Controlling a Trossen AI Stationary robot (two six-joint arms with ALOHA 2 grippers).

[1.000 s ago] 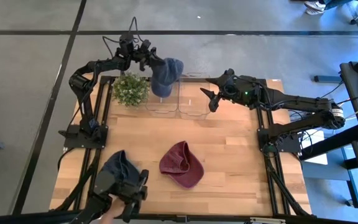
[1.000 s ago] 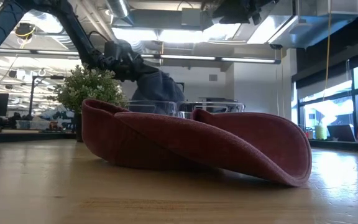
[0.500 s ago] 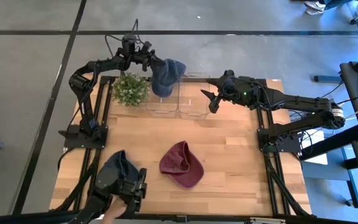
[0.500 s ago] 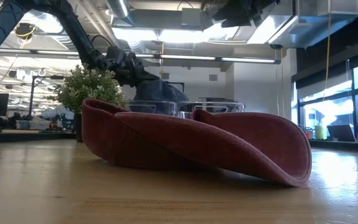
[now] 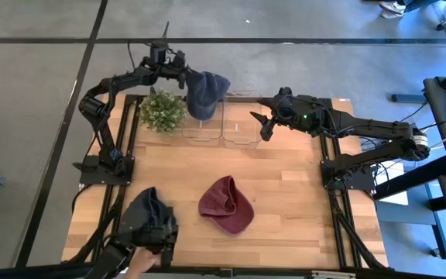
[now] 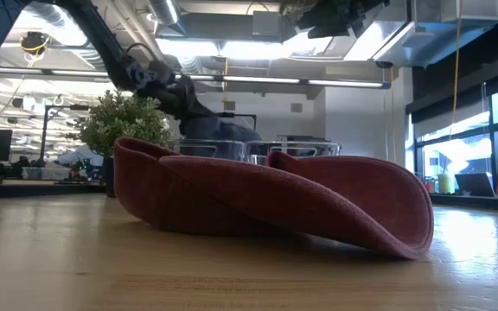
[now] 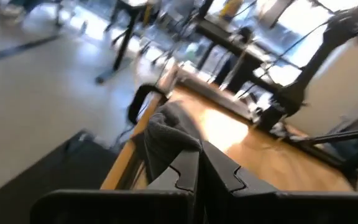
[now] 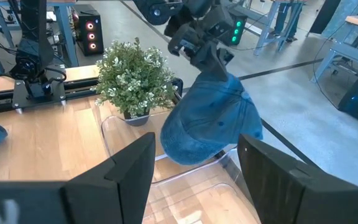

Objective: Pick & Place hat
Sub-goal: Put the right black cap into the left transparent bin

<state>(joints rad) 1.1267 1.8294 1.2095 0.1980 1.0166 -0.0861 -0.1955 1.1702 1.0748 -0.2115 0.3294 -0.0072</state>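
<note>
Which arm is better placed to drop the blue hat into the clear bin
The left. Its gripper is shut on the blue hat, which hangs over the clear bin beside the potted plant. The right gripper is open and empty, at the neighbouring bin.

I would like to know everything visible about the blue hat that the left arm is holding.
The blue hat is a soft denim-like cap, crumpled and hanging loosely from the left gripper, whose fingers pinch it at its upper edge. It hangs above the clear bins at the table's far edge, next to the small potted plant. In the right wrist view its lowest part reaches the left bin's rim; whether it touches is unclear.
</note>
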